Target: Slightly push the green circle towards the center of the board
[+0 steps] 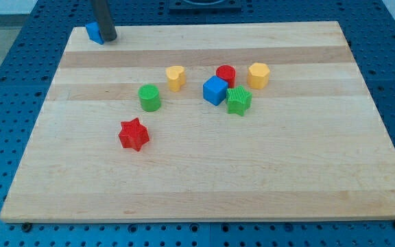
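Rod and blocks share a wooden tabletop (204, 185). At the view's top left, my tip (109, 39) rests just beside a small blue block (94, 31), its shape partly hidden, possibly touching it. There is no gripper on this arm, only the rod. Moving right: a red star (134, 134), then the green circle (149, 97) left of centre, well apart from my tip. Beyond lie a yellow heart (175, 77), a blue cube (214, 90), a red cylinder (225, 74), a green star (238, 100) and a yellow hexagon (258, 75).
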